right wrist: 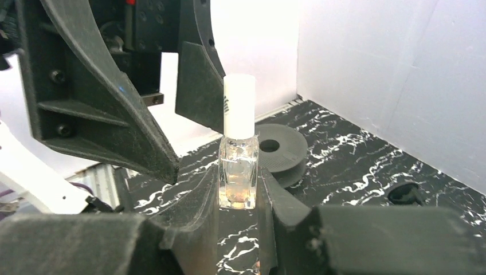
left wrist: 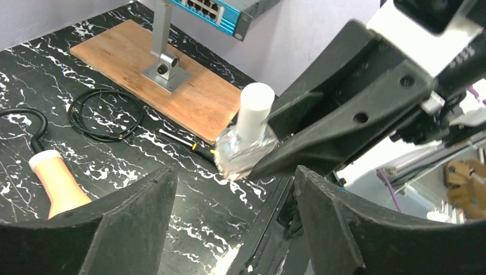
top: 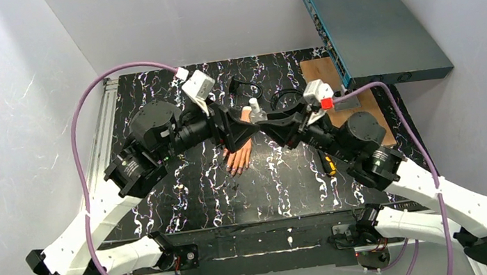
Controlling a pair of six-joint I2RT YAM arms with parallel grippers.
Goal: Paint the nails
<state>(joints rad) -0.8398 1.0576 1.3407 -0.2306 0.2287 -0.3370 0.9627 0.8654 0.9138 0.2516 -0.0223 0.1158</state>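
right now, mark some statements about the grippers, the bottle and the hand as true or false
1. The right gripper is shut on the polish bottle. True.
2. The left gripper is clamped on the white cap. False: it is open and grips nothing.
3. The white cap is off and lying on the table. False: it sits on the bottle.
4. The mannequin hand lies on the table, with neither gripper holding it. True.

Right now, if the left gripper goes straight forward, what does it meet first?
Probably the nail polish bottle, which the right gripper holds just ahead of the open left gripper; exact depth is unclear.
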